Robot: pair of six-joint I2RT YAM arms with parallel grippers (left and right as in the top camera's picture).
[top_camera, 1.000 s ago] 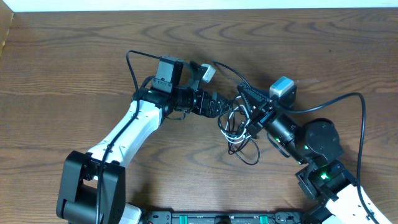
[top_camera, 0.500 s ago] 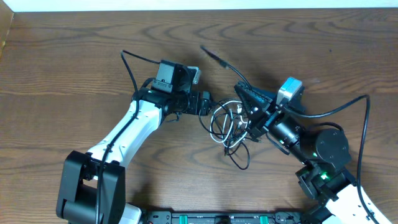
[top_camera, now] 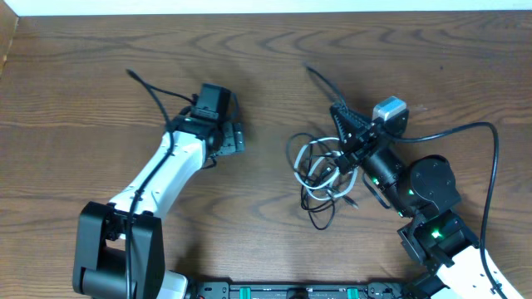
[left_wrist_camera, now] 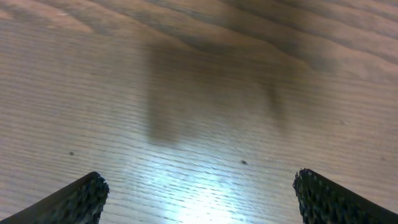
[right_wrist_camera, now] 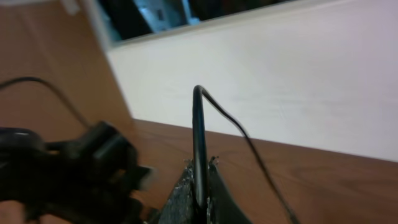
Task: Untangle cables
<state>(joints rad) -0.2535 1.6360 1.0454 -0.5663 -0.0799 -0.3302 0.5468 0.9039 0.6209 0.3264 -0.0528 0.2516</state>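
Right pincer (top_camera: 341, 114) clenched on one black cable (right_wrist_camera: 199, 134); bend in cord juts past fingertips toward far edge of worktop (top_camera: 100, 75). Other cables (top_camera: 316, 170) lie in looped tangle on worktop, just beside right pincer, on left arm's side. Left pincer (top_camera: 230, 138) released, holding nothing, well apart from tangle.

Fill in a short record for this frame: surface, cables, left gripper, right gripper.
surface: wooden table
cables: tangled bundle, mostly black with one white, lying by the right gripper
left gripper: open, empty, over bare wood, apart from the bundle
right gripper: shut on a black cable
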